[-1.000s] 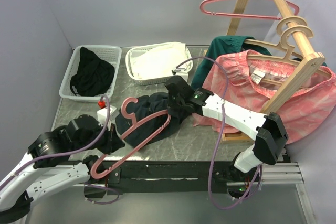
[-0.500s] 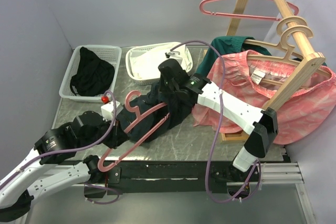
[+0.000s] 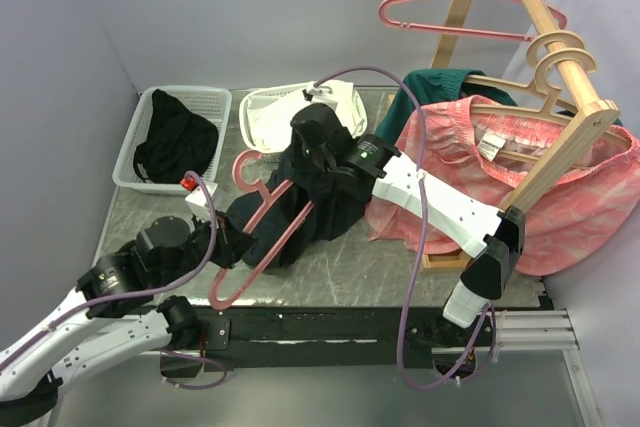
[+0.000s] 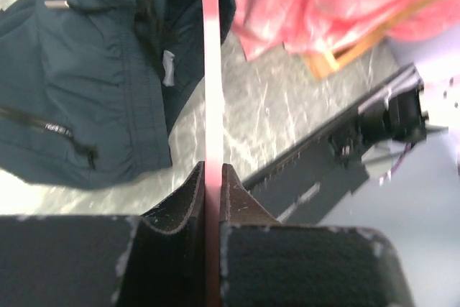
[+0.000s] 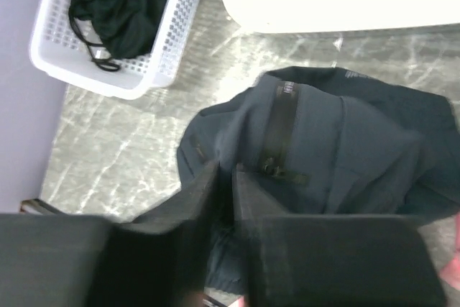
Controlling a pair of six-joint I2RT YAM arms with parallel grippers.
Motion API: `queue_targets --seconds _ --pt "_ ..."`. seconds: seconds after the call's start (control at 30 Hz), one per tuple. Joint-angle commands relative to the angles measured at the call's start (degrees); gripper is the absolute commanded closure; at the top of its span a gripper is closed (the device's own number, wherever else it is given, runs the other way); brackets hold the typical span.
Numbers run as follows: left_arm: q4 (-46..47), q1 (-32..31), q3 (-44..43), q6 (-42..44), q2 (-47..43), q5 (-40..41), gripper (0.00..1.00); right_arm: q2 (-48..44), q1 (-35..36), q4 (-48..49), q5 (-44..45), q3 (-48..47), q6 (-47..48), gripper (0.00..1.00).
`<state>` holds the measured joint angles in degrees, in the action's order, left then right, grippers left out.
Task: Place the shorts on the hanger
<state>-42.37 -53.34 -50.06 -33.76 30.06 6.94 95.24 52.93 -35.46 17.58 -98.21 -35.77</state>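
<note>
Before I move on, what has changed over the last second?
The right gripper moved away and leftward, pulling the dark shorts along with it; whether it still grips them is unclear. The left gripper, clamped on the pink hanger, carried it forward and rightward. The wooden rack and its pink garment stayed put.

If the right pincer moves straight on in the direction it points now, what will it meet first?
The dark blue shorts: they lie directly before the right pincer, between it and the table. It may already touch the cloth; the depth is unclear.
</note>
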Motion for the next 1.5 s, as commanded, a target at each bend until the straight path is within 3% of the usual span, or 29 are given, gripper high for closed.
queue_targets --seconds 0.0,0.17,0.27,0.4,0.6,0.73,1.17,1.47 --pt "19.85 -0.09 6.63 -5.96 -5.53 6.59 0.99 -0.93 2.00 2.58 -0.62 -0.94 2.10 0.68" --pt "34.36 -0.01 15.69 -8.43 -11.77 10.45 0.99 -6.01 4.37 7.07 0.60 5.21 4.13 0.43" --pt "35.52 -0.09 17.19 -8.78 -12.31 13.53 0.99 -11.28 5.25 8.56 4.63 8.47 4.48 0.37" --pt "34.90 -0.01 18.51 -9.39 -13.98 17.75 0.99 -20.78 6.14 14.00 7.38 19.97 3.17 0.30" --pt "35.95 -0.09 18.34 -7.90 -14.33 18.46 0.99 -25.20 9.64 21.55 8.16 34.04 -0.88 0.35" --pt "36.31 -0.10 17.98 -7.46 -14.24 17.67 0.99 -21.51 10.79 27.54 8.69 39.49 -3.51 0.50" --pt "34.37 -0.01 15.96 -7.11 -15.65 18.90 0.99 -8.68 7.81 40.82 7.30 45.38 -7.73 0.47" --pt "34.11 -0.09 14.12 -6.50 -14.77 19.08 0.99 -5.86 7.37 42.14 7.03 46.18 -11.16 0.43"
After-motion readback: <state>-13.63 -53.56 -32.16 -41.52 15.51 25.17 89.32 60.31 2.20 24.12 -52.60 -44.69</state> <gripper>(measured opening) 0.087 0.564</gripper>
